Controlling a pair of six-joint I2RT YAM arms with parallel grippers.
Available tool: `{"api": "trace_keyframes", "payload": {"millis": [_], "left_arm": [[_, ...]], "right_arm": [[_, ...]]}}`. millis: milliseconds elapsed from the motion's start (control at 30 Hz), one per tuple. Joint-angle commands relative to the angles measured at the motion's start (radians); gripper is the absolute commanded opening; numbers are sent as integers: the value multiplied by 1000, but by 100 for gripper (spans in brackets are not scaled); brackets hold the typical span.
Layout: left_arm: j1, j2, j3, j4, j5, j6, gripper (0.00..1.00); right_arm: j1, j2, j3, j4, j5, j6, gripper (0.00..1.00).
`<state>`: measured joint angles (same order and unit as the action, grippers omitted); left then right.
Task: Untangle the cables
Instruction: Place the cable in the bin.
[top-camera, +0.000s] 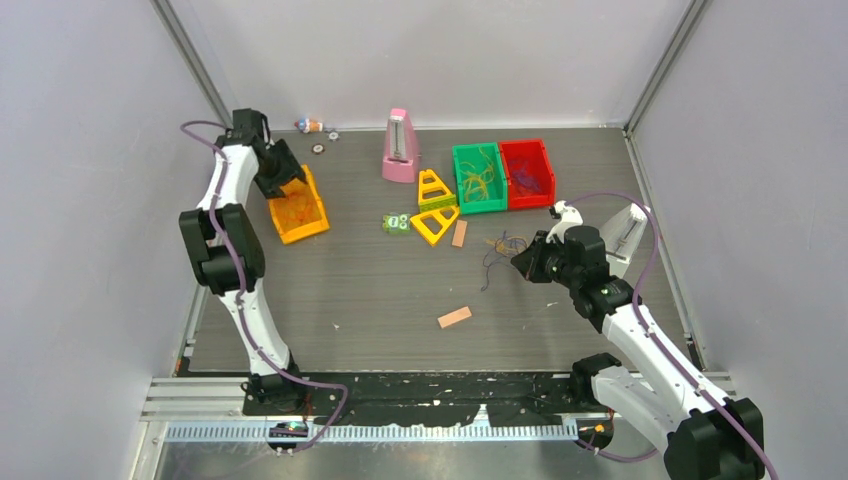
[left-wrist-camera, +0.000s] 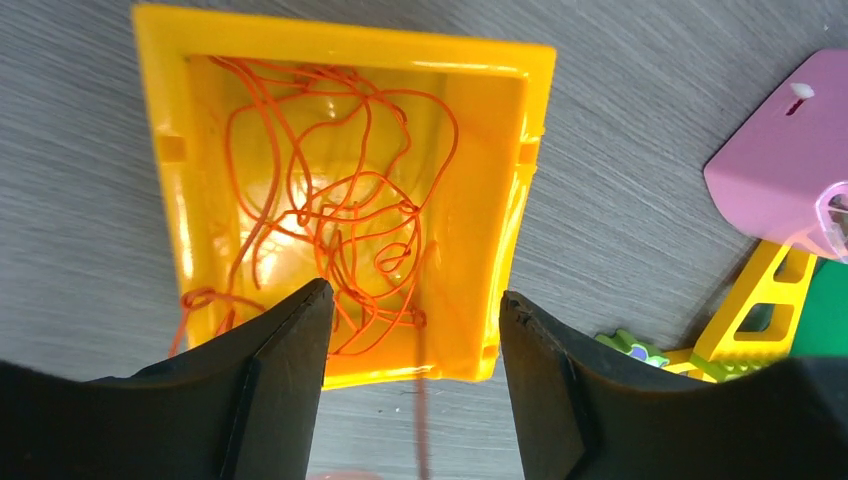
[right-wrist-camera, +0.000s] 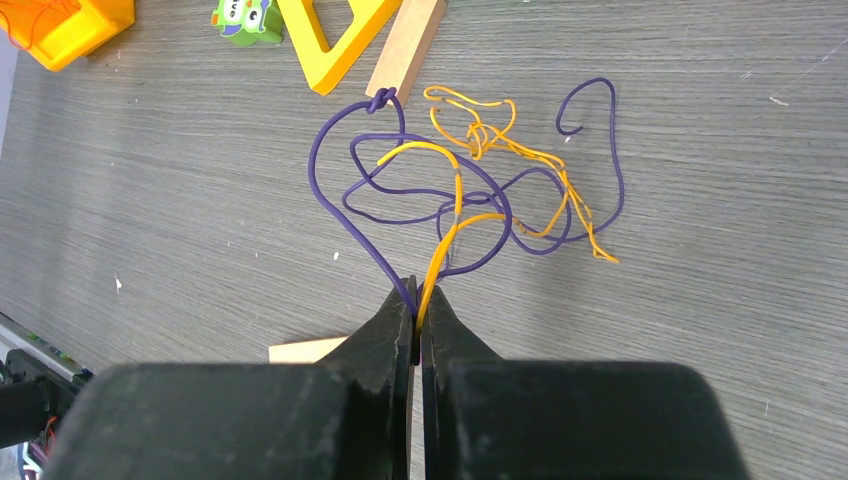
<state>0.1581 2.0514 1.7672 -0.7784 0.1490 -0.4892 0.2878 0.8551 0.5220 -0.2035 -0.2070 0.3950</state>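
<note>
A small tangle of purple and yellow cables (right-wrist-camera: 470, 185) lies on the table, right of centre in the top view (top-camera: 503, 245). My right gripper (right-wrist-camera: 416, 305) is shut on a purple strand and a yellow strand at the tangle's near side; it shows in the top view too (top-camera: 522, 262). Orange-red cables (left-wrist-camera: 330, 200) lie inside the orange bin (left-wrist-camera: 505, 220). My left gripper (left-wrist-camera: 410, 330) hangs open and empty above that bin, at the back left in the top view (top-camera: 285, 180). Yellow strands lie in the green bin (top-camera: 478, 177), purple ones in the red bin (top-camera: 527, 172).
A pink metronome (top-camera: 400, 148), two yellow triangle frames (top-camera: 434, 208), a small green toy (top-camera: 396, 223) and two wooden blocks (top-camera: 455, 317) are on the table. Small items lie by the back wall (top-camera: 312, 126). Grey walls enclose the table.
</note>
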Motion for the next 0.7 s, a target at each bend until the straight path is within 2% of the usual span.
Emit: {"api": "trace_keyframes", "payload": {"millis": [0, 33, 67, 100, 333, 500, 667], "left_arm": [[-15, -1, 120, -165, -100, 76, 64], [-20, -8, 116, -164, -110, 83, 74], [-25, -18, 107, -155, -114, 93, 93], [-29, -27, 98, -139, -126, 102, 99], [-36, -91, 88, -93, -166, 107, 98], [-87, -257, -103, 72, -318, 123, 96], [-114, -391, -322, 212, -345, 93, 96]], "right_arm": [[-2, -7, 45, 34, -9, -2, 5], [-2, -9, 45, 35, -10, -2, 5], [-2, -9, 45, 35, -11, -3, 5], [-3, -12, 44, 33, -11, -3, 5], [-2, -16, 48, 26, -12, -7, 5], [-2, -8, 54, 26, -16, -9, 5], [-3, -10, 53, 24, -22, -12, 5]]}}
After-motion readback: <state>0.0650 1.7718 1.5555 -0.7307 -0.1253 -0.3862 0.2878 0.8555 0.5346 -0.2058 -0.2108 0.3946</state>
